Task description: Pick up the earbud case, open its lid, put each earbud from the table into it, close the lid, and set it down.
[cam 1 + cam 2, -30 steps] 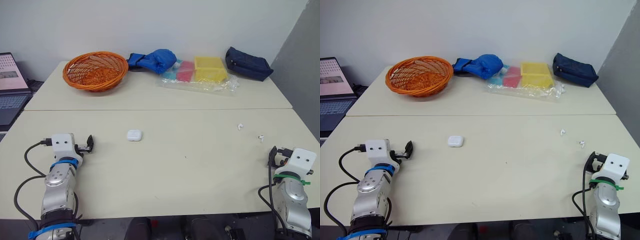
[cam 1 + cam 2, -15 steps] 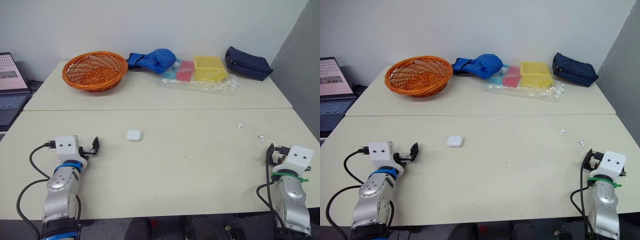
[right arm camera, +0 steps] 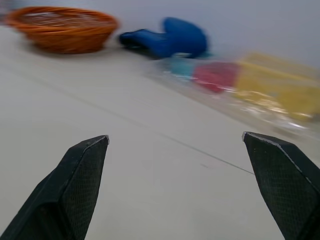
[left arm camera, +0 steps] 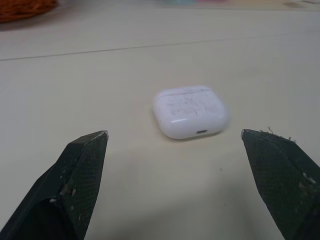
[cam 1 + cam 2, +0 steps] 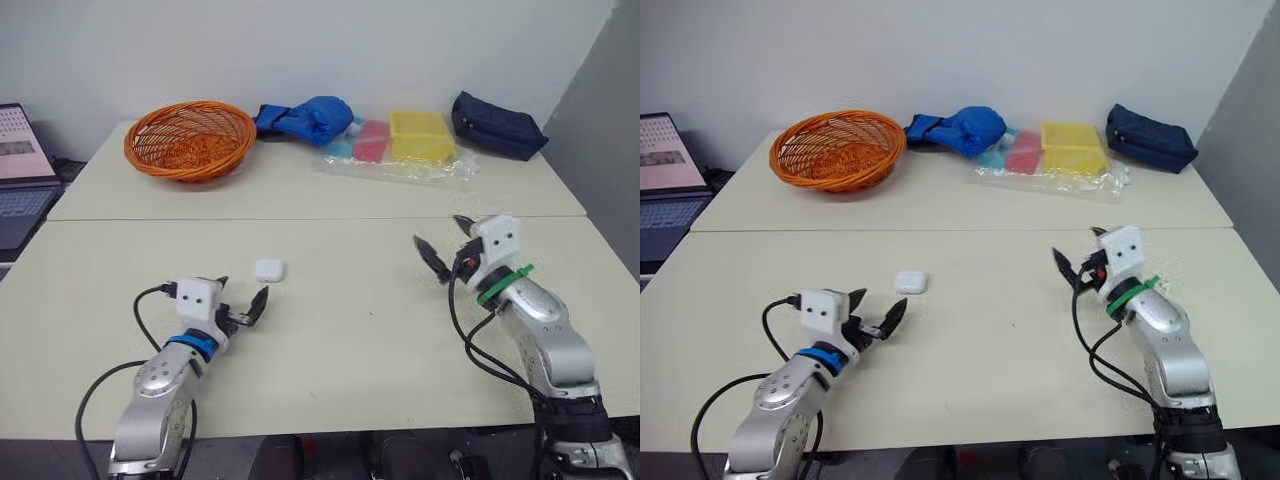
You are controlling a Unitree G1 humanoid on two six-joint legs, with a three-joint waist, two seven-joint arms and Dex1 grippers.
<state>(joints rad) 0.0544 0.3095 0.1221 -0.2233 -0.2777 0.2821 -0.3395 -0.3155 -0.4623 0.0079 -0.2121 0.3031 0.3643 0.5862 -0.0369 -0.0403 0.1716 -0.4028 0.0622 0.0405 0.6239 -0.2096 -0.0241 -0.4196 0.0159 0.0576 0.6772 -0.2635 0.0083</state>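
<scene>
The earbud case lay flat on the cream desk with its lid closed, a little left of the middle and on the near half. The left hand was just on the near side of it, low over the desk, with its two black fingers spread wide and pointing toward the far right. In the left wrist view the case sat ahead of the fingers, in line with the gap between them and a little toward one finger, and it touched neither of them. The right hand was on the right part of the desk, raised above the surface, and well apart from the case. Its fingers were also spread, and they pointed toward the left and far side. On the far half of the desk stood an orange basket at the left. To the right of it lay a blue cloth item, then a clear plastic bag with coloured boxes in it, then a dark blue pouch. A laptop stood open beyond the left edge of the desk.
</scene>
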